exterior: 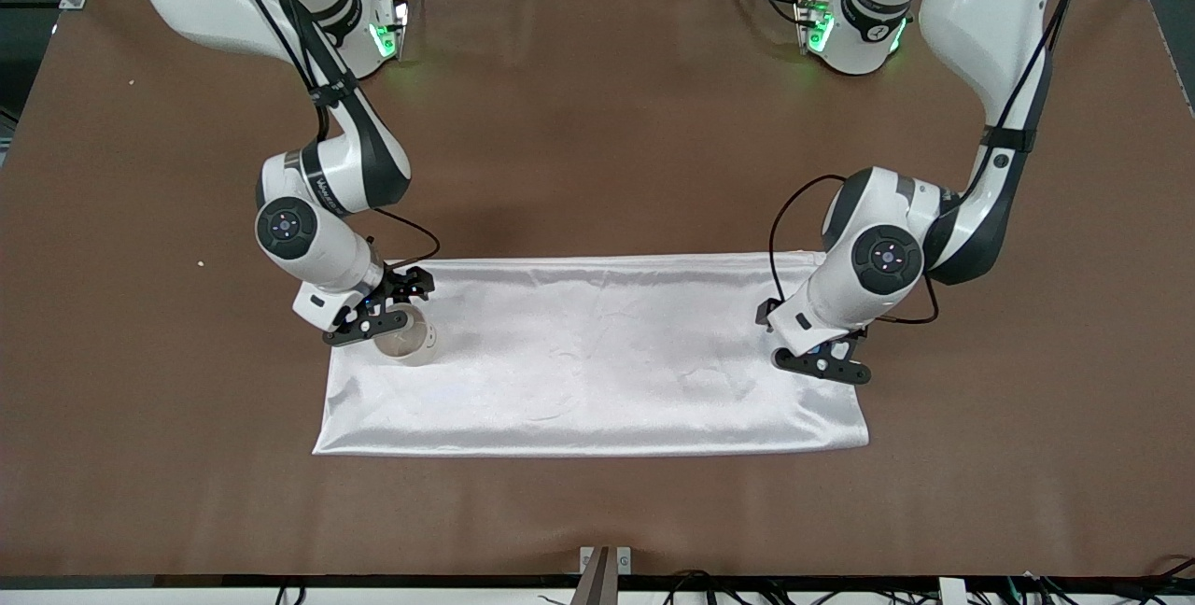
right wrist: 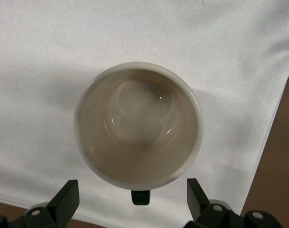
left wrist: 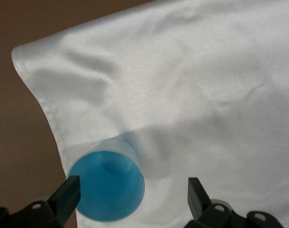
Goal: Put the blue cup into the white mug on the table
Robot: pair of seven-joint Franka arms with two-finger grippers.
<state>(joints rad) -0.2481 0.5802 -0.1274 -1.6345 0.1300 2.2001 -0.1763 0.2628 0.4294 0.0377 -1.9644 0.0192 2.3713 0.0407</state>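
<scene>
The small light-blue cup (left wrist: 106,185) is being approached from above by the released left pincer (left wrist: 133,194). The released right pincer (right wrist: 133,197) is being held over the white cylindrical mug (right wrist: 139,126).

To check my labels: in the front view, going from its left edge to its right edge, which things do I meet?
Bare table → right gripper → white mug under it → white cloth → left gripper at the cloth's end. The blue cup stays mostly hidden under that gripper here.
</scene>
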